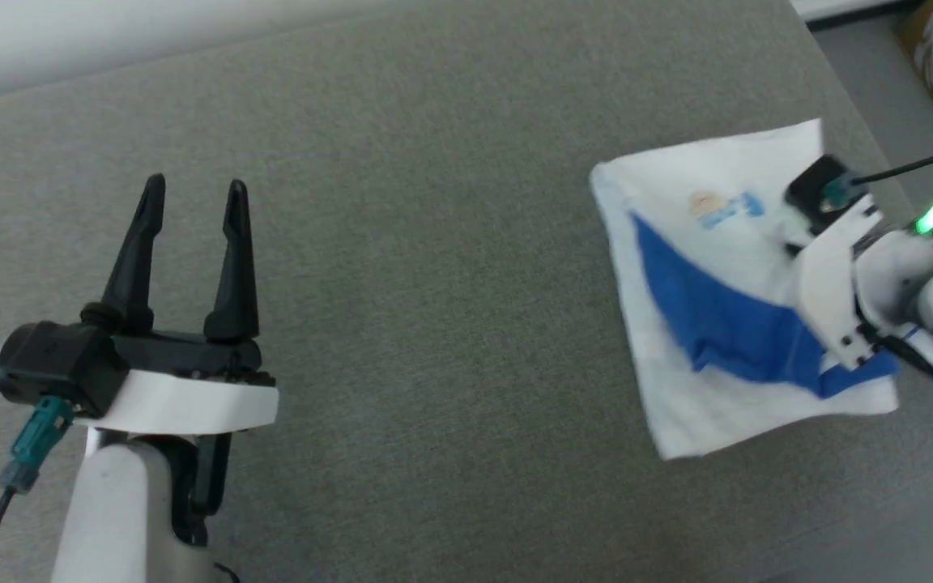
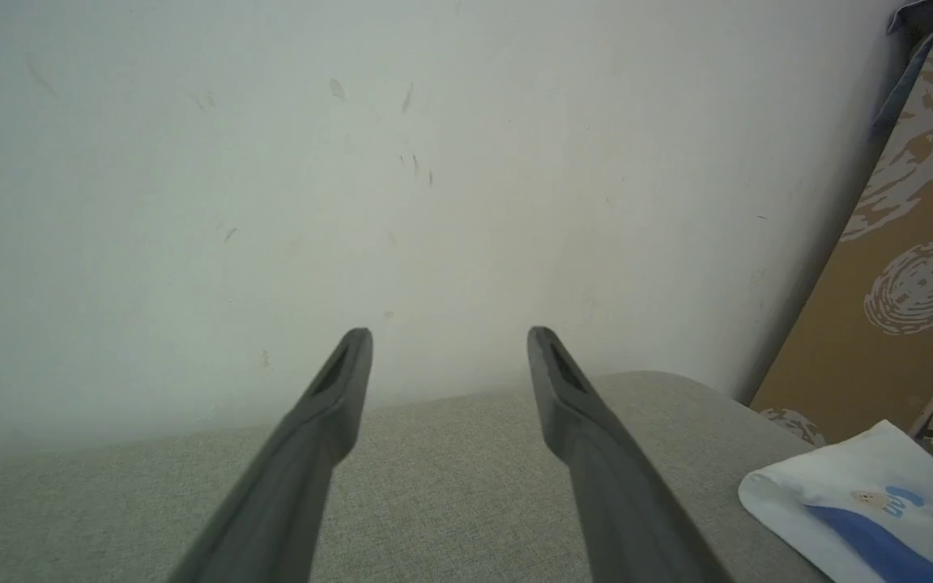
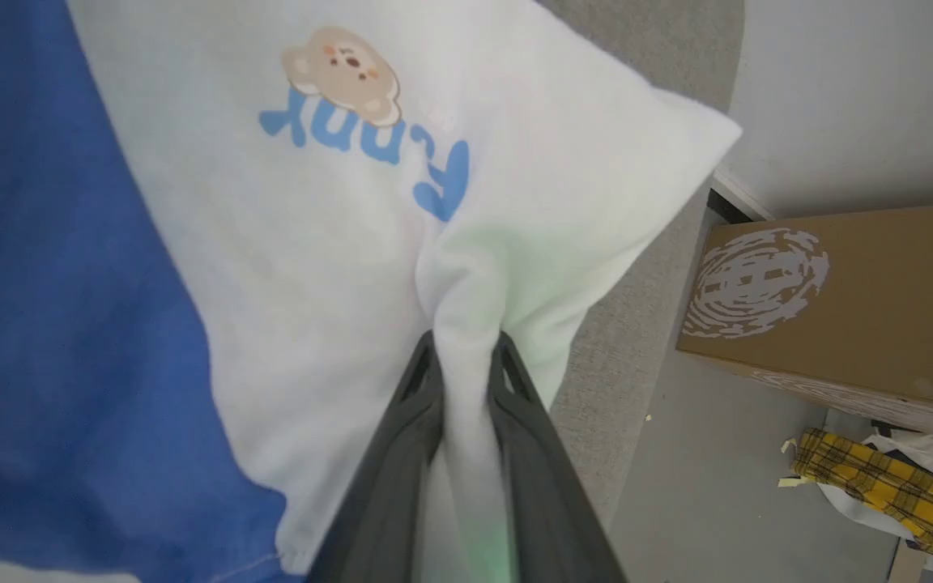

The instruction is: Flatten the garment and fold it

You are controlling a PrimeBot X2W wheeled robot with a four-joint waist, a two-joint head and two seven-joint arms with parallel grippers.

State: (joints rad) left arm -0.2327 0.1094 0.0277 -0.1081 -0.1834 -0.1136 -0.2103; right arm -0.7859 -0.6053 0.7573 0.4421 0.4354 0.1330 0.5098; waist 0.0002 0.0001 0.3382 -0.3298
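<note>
1. The right gripper [image 3: 466,344] has its two dark fingers drawn close together, clamped on a bunched ridge of the garment's [image 3: 288,243] white cloth. The fabric puckers up between the fingertips, just below the bear print [image 3: 345,77] and blue lettering.
2. The garment lies folded on the right part of the grey fabric surface [image 1: 434,283], near its right edge, with a blue sleeve [image 1: 717,316] across the white body.
3. The left gripper [image 1: 195,190] hovers over bare surface, well apart from the garment, its fingers spread wide and gripping nothing.
4. Past the surface's edge stands a brown cardboard box [image 3: 879,291], with a yellow plaid cloth [image 3: 879,486] near it.
</note>
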